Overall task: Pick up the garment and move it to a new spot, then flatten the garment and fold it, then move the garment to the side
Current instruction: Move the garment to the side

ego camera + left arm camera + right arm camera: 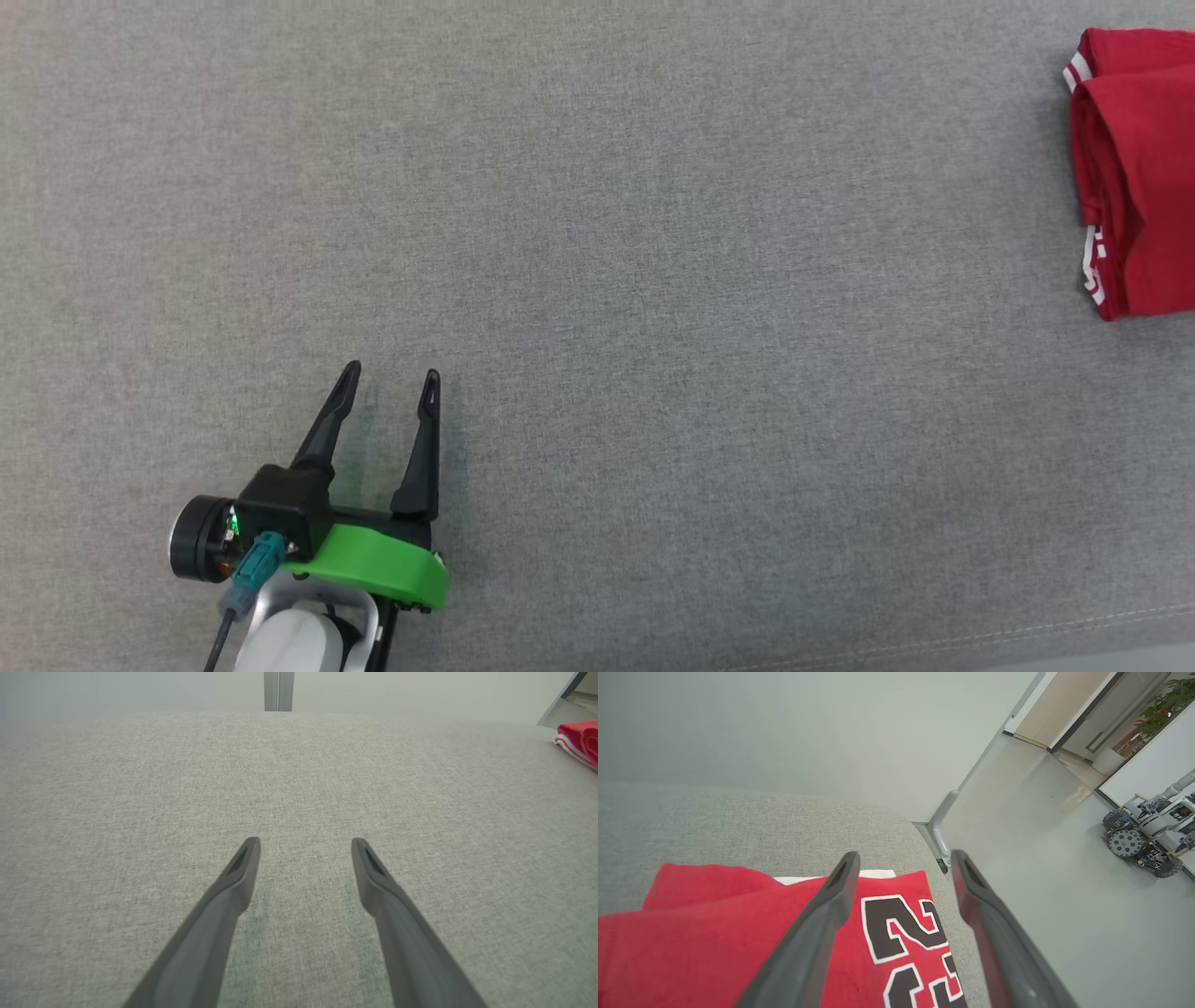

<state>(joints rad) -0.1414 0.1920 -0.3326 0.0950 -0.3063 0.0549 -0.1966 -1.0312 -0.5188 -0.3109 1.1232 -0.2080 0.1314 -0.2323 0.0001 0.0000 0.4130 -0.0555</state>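
Note:
The garment (1137, 168) is red with white trim and lies folded at the far right of the grey surface, cut off by the head view's edge. It appears as a red strip (581, 742) at the right of the left wrist view. My left gripper (390, 376) stands open at the lower left, far from the garment, with nothing between its fingers (243, 868). In the right wrist view my right gripper (906, 858) is open above the garment (691, 933), which shows black numerals outlined in white. Nothing is held.
The grey cloth-covered surface (653, 280) ends in a rounded edge (952, 933) just beside the garment, with pale floor (1041, 882) beyond. A wheeled robot (1148, 835) stands on that floor. A seam (1027, 625) runs along the surface's near right.

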